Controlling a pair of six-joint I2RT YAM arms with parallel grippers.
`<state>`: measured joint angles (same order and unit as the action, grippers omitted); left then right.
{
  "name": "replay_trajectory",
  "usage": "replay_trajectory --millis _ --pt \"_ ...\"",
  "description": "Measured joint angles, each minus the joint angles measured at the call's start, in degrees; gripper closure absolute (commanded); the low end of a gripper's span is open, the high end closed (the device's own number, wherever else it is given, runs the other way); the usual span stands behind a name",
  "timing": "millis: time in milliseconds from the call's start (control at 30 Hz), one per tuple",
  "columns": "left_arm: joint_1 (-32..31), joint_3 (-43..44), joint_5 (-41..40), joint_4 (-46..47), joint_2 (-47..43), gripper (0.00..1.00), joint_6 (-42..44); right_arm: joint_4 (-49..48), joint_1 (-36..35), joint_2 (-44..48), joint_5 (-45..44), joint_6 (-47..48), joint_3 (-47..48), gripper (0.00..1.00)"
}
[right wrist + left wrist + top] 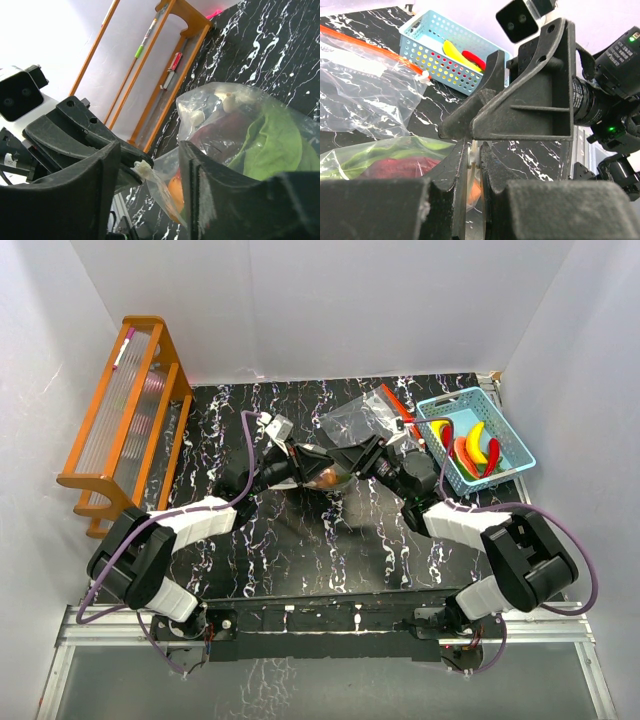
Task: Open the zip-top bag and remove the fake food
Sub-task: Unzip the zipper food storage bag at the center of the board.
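Shelving of orange wood (125, 410) stands at the far left corner of the black white-veined desk (300, 550). Toward the middle of the desk, the left gripper (474, 160) has its fingers pressed together on the top edge of a clear zip-top bag (250, 135), pinching a white bit of the seal. That bag hangs over the desk's middle, between the two grippers. It holds fake food: a green leafy piece (270, 142), a dark red piece (220, 132) and an orange piece (176, 192) near the mouth. Just behind it, toward the far edge, a second clear bag with an orange-red zip strip (360, 415) lies flat. The right gripper (148, 146) faces the left one with its fingers apart and the bag's film in the gap. Near the far right corner, a light-blue perforated plastic basket (508, 425) holds a yellow banana (475, 440) and a red chilli (460, 452).
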<state>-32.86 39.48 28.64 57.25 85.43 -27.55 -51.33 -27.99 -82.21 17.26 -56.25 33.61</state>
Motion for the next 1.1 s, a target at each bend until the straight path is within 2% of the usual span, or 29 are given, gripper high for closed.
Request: replay_trajectory --millis 33,133,167,533,867,900,933,1000,1067,1100 --pt "0.0 0.0 -0.39 -0.02 0.0 1.0 -0.09 -0.31 0.0 -0.39 0.02 -0.15 -0.02 0.62" --pt "0.0 0.0 -1.75 -0.04 0.0 1.0 -0.13 -0.92 -0.07 -1.07 -0.22 -0.5 -0.02 0.87" --pt "0.0 0.0 -2.19 -0.09 0.0 1.0 -0.11 -1.07 -0.09 -1.14 -0.42 -0.66 -0.02 0.92" --pt "-0.35 -1.84 -4.11 -0.02 -0.7 1.0 -0.13 0.98 0.96 0.24 -0.44 0.83 -0.02 0.92" --pt "-0.26 -6.34 -6.95 -3.65 -6.23 1.0 1.51 0.92 15.41 0.68 5.6 -0.55 1.57 0.92" --pt "-0.26 -6.86 -7.21 -3.89 -6.95 1.0 1.66 0.98 16.65 0.79 6.56 -0.63 1.84 0.9" --pt "-0.26 -7.43 -7.48 -4.22 -7.72 1.0 1.86 1.25 17.4 0.81 7.32 -0.57 2.29 0.73" --pt "-0.26 -8.13 -7.93 -4.81 -8.76 1.0 2.03 2.75 18.25 0.76 9.03 -0.28 4.2 0.33" --pt "-0.26 -8.28 -8.37 -4.96 -9.09 1.0 2.05 2.47 17.59 0.66 10.4 -0.09 5.53 0.15" --pt "-0.26 -8.28 -8.52 -4.98 -9.07 1.0 2.03 1.57 16.79 0.46 11.06 0.0 5.62 0.1"
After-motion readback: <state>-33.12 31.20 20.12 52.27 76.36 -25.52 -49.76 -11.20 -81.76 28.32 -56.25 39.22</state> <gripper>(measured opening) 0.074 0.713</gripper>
